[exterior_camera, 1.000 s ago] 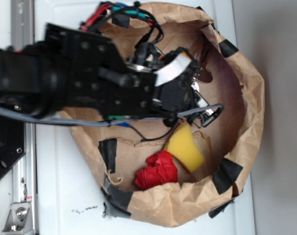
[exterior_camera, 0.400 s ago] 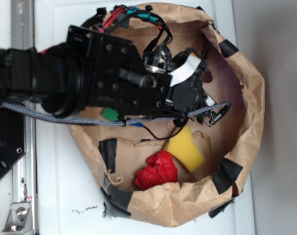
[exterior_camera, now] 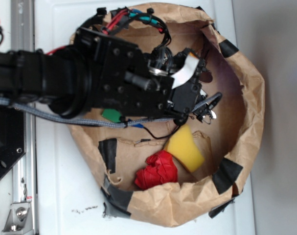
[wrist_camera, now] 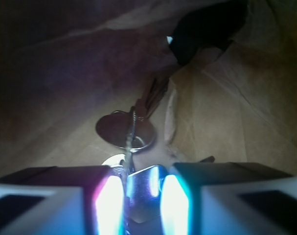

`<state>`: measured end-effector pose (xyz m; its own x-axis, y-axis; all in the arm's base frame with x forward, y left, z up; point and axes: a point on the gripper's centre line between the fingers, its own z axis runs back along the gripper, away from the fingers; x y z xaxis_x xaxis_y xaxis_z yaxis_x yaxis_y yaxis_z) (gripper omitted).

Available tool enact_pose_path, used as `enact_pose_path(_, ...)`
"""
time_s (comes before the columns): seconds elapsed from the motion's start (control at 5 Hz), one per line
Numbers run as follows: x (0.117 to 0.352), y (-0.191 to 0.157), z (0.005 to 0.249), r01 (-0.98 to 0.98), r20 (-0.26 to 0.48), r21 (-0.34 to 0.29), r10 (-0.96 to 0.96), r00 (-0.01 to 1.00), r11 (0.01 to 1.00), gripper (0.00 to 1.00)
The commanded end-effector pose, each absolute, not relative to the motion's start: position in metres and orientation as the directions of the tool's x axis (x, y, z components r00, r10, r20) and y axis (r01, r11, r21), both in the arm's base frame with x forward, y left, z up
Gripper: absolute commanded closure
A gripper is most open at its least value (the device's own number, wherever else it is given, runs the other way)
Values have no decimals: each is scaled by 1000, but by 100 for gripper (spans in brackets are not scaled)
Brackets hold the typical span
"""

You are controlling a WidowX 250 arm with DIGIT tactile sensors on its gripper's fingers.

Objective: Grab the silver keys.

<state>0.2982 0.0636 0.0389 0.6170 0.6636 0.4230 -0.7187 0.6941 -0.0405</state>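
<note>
Landmark: crumpled brown paper bag (exterior_camera: 246, 122) w/ black tape patches, lying open on the white surface (exterior_camera: 55, 186).

The black robot arm (exterior_camera: 65, 83) reaches in from the bag's left side, w/ a grey braided cable (exterior_camera: 89, 121) running along its lower edge and red, teal and black wires bunched near the bag's upper rim. The gripper (exterior_camera: 204, 100) sits inside the bag, roughly centre, nearer the upper wall.

Wrist view: the gripper (wrist_camera: 142, 193) has its two fingers (wrist_camera: 106, 198) drawn narrow, pads glowing pale blue-white, clamped on a shiny silver key of the silver keys (wrist_camera: 131, 129). The rest of the bunch extends away from the pads: thin metal ring, dark brownish heart-shaped tag (wrist_camera: 116, 128) and a further key shaft pointing toward the bag's far wall, which is in deep shadow. Cannot tell whether the bunch is lifted or resting on the bag floor. In the exterior view the keys (exterior_camera: 210, 113) show only as a small bright glint at the gripper tip, mostly hidden.

Also inside the bag, toward its lower rim: a yellow foam sponge block (exterior_camera: 186, 148) just below the gripper, and a crumpled red paper-like lump (exterior_camera: 157, 170) touching the sponge's lower-left side. A small green piece (exterior_camera: 110, 115) shows under the arm, near the bag's left edge.
</note>
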Motion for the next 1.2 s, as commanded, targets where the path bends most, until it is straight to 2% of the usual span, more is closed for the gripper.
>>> enact_pose_path(0.0, 310, 65, 51, -715, 476, -49, 646, 597, 698, 100)
enact_pose_path(0.6, 308, 65, 56, -700, 469, -51, 636, 613, 713, 100)
enact_pose_path(0.8, 300, 63, 76, -657, 473, -54, 599, 646, 752, 100)
enact_pose_path(1.0, 282, 52, 126, -609, 374, -84, 592, 714, 788, 100)
